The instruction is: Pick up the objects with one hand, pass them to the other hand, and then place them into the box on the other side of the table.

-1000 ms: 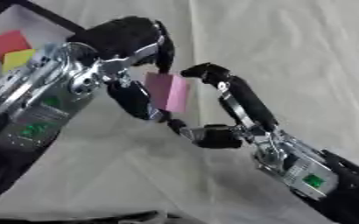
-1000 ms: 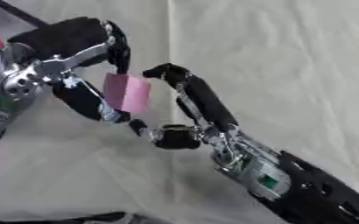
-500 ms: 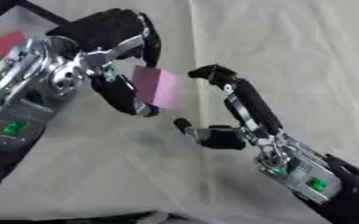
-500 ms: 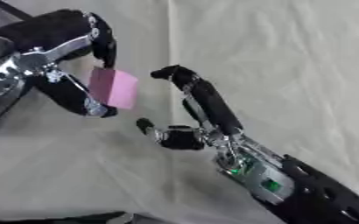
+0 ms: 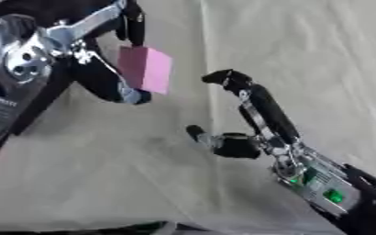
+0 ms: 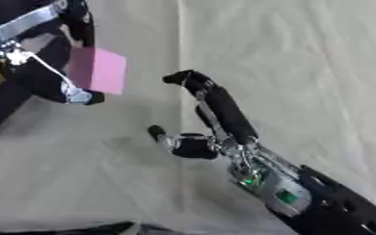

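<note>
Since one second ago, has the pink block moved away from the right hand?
Yes. The pink block, pinched by the left hand, has drawn off leftward from the open right hand; they were touching before.

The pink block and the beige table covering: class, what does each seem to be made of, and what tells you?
The pink rectangular block, pinched in the left hand, looks like matte foam or painted wood: flat faces, crisp edges, no gloss. The beige table covering looks like cloth: soft creases and a long fold line run across it.

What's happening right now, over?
Left hand pinching pink block, lifted. Right hand open, apart from it. Nothing between them on the cloth.
</note>
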`<state>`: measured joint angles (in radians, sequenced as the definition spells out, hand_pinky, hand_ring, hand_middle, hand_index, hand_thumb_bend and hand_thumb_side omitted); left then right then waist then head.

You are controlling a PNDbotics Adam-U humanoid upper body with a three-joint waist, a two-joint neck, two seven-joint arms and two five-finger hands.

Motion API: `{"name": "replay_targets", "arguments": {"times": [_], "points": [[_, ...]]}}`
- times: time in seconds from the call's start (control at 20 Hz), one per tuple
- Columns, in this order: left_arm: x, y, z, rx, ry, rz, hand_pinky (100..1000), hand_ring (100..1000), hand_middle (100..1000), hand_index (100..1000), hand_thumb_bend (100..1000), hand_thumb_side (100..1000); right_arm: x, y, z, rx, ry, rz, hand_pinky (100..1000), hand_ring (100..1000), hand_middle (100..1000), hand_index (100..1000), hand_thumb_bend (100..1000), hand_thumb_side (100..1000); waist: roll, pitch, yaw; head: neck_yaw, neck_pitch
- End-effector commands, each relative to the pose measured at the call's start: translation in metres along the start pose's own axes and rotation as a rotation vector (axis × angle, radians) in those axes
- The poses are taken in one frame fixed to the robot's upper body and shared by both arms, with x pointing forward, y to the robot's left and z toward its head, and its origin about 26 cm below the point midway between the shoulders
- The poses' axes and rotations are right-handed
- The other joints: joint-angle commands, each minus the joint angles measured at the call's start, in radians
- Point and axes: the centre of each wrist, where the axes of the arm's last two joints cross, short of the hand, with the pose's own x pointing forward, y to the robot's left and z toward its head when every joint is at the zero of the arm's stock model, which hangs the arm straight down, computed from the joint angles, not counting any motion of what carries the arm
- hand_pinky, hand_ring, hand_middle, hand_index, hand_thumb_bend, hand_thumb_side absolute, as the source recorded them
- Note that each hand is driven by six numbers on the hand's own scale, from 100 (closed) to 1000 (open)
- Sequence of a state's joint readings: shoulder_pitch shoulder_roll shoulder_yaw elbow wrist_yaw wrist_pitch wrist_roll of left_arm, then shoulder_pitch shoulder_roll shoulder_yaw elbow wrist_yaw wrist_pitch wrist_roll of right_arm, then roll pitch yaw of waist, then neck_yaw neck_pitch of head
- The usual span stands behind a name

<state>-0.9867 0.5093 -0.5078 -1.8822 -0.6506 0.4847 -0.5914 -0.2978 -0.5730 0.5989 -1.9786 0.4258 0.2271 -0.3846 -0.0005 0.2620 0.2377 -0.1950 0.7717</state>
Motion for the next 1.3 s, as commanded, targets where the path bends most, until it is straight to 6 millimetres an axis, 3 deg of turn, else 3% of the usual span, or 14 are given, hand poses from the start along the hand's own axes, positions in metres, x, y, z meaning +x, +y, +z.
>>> {"name": "replay_targets", "arguments": {"times": [0.05,0.5,1.0,1.3], "points": [[-0.015,0.022,0.009,0.066,0.071,0.009,761,569,512,411,434,100,0.001,-0.008,0.001,0.0,-0.029,0.037,780,865,775,821,523,182,0.002,-0.027,0.0,0.008,-0.002],[-0.052,0.044,0.027,0.13,0.19,0.063,770,567,518,405,440,100,-0.007,-0.006,0.012,-0.008,-0.035,0.062,783,859,769,816,537,170,0.001,-0.034,-0.01,0.059,-0.002],[-0.098,0.041,0.038,0.156,0.36,0.14,787,562,522,394,439,100,-0.012,0.0,0.025,-0.049,-0.027,0.079,784,856,767,813,551,150,-0.014,-0.041,-0.03,0.125,-0.004],[-0.125,0.035,0.046,0.169,0.453,0.169,794,559,523,390,437,100,-0.015,-0.003,0.026,-0.118,-0.016,0.072,779,852,761,806,567,116,-0.021,-0.037,-0.038,0.177,-0.035]]}}
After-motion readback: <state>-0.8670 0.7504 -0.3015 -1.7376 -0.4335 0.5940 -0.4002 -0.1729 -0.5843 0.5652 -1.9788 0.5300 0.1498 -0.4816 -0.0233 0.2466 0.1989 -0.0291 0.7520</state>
